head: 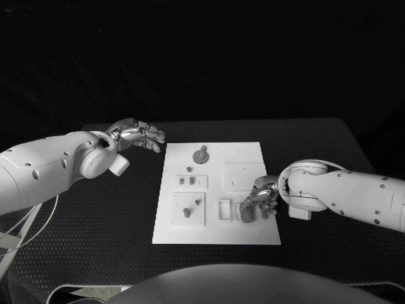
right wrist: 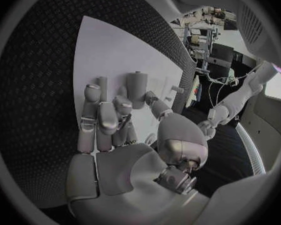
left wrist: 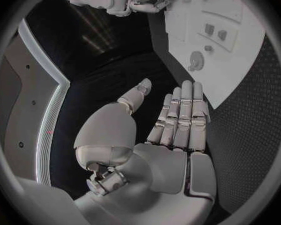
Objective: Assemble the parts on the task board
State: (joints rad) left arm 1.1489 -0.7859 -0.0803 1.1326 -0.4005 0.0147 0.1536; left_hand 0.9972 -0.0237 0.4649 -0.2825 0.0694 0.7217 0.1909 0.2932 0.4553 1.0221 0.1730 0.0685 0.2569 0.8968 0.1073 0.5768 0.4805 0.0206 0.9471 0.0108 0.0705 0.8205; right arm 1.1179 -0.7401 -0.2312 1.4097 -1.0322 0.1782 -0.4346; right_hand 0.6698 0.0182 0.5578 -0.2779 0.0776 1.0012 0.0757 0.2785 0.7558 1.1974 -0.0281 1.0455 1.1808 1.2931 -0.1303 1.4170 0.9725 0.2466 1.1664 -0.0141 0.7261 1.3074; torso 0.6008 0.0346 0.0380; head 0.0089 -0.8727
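Centrally, the white board (head: 216,190) lies on the black table (head: 330,145). The right hand (head: 260,201) has its fingers around a grey peg (right wrist: 136,87) at the board's near right, apparently to pick it up. The left hand (head: 138,134) hovers beside the far-left corner, fingers apart and holding nothing, likely waiting.

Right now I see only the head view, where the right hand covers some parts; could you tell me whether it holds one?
Observer: In the right wrist view, the right hand is held fingers-down above the board, and a grey part stands between its fingers. I cannot tell whether it is gripped.
Operator: Thank you. Does the left hand hold anything?
Observer: No. The left wrist view shows the left hand with straight fingers and a bare palm, off the board.
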